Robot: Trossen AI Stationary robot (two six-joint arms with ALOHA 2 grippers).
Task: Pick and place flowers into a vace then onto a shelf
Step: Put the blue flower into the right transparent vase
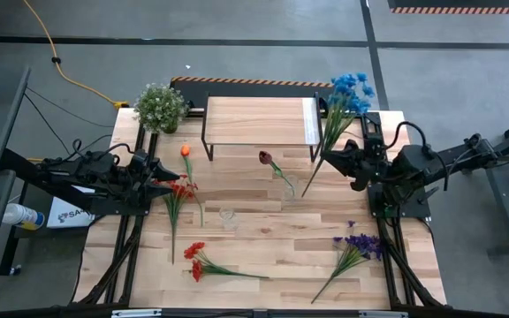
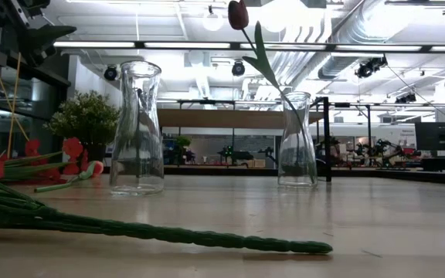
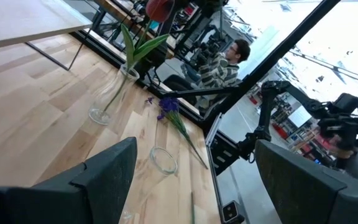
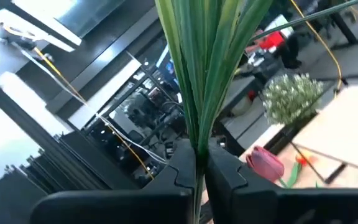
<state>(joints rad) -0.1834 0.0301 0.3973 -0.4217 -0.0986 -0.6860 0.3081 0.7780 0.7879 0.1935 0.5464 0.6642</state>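
- The right gripper (image 1: 332, 162), right of the middle in the high view, pinches the green stems of the blue flowers (image 1: 350, 91); their fluffy blue heads poke toward the top right.
- The left gripper (image 1: 168, 170), at the left, has its fingers spread wide with nothing between them.
- A dark red bud (image 1: 265, 158) stands in a clear glass vase (image 2: 296, 140), in front of the shelf (image 1: 259, 120) with its pale wood top.
- Red, orange and purple flowers lie flat on the wooden table (image 1: 263, 243).

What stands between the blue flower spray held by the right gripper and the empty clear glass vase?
The right gripper holds the blue flower spray; the clear glass vase with the dark red bud stands before the empty vase.
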